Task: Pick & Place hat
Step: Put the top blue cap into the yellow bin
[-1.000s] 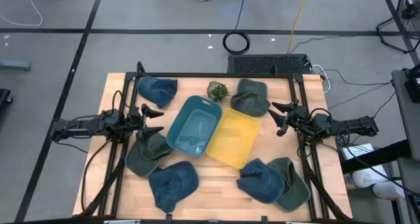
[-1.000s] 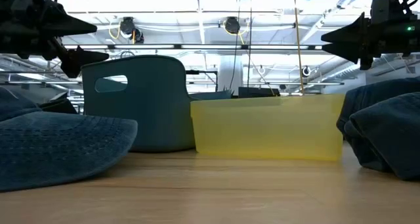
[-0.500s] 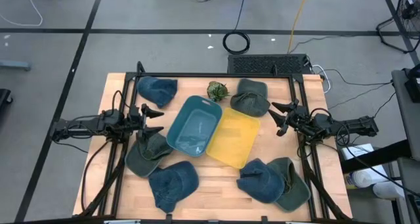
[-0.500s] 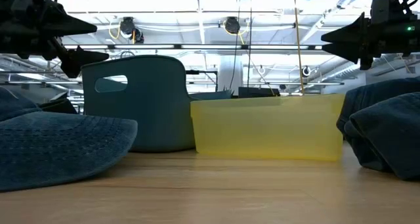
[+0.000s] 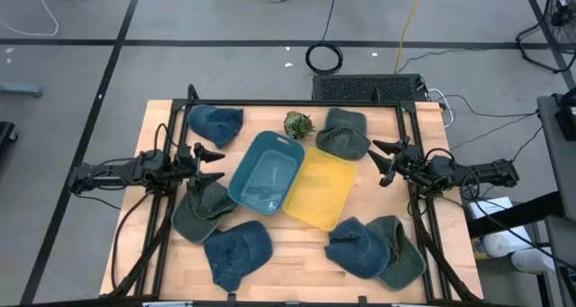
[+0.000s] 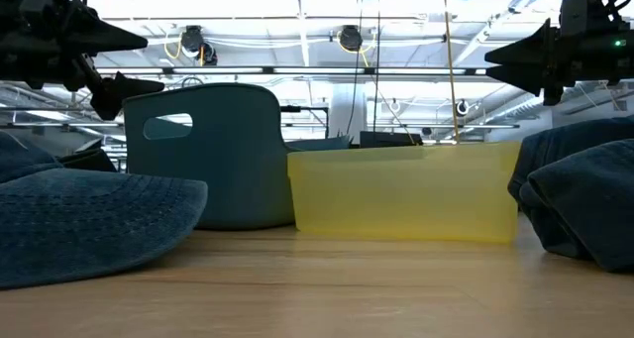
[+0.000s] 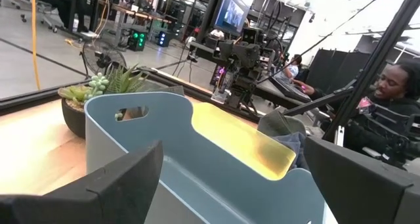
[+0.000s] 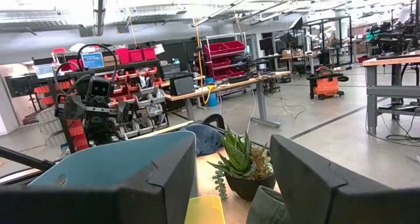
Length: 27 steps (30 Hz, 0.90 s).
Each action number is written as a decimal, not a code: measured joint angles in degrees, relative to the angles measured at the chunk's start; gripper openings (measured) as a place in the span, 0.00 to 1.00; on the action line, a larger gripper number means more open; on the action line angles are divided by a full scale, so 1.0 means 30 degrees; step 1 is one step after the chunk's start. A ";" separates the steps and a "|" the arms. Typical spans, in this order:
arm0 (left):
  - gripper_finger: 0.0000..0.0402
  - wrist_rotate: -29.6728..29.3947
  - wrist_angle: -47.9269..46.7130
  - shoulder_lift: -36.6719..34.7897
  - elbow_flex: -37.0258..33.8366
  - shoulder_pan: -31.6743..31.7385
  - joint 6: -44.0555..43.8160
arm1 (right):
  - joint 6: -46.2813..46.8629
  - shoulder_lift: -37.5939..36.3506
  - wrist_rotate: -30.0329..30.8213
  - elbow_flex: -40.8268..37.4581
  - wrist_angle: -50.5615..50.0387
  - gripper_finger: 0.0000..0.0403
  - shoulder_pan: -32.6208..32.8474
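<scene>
Right now the hats all lie on the light wooden tabletop (image 5: pixel 162 131), outside both bins. A dark blue denim cap (image 5: pixel 216 123) sits at the far left corner. An olive green cap (image 5: pixel 343 133) sits at the far side, just right of a small green succulent in a dark pot (image 5: pixel 297 124). A second olive green cap (image 5: pixel 200 210) lies near my left gripper, and another dark blue denim cap (image 5: pixel 238 251) lies just in front of it at the near edge. At the near right, a third dark blue denim cap (image 5: pixel 356 245) overlaps an olive green cap (image 5: pixel 400 250).

Between them, in the middle of the table, stand two containers side by side and touching: a teal plastic bin with a handle slot (image 5: pixel 266 172) on the left and a yellow plastic bin (image 5: pixel 319 189) on the right. Both look empty from above; no hat is in either.

My left gripper (image 5: pixel 211 163) hangs above the table just left of the teal bin, fingers spread wide, holding nothing. My right gripper (image 5: pixel 382 161) hangs just right of the yellow bin, near the far olive cap, fingers apart with nothing between them. Past the table, my left wrist view shows a person (image 7: pixel 394 96) seated in the room.
</scene>
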 joint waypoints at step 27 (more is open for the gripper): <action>0.94 0.0665 -0.3573 0.0984 0.3010 -0.0003 -0.0787 | 0.0003 0.0000 0.0003 0.0000 -0.0007 0.46 0.0005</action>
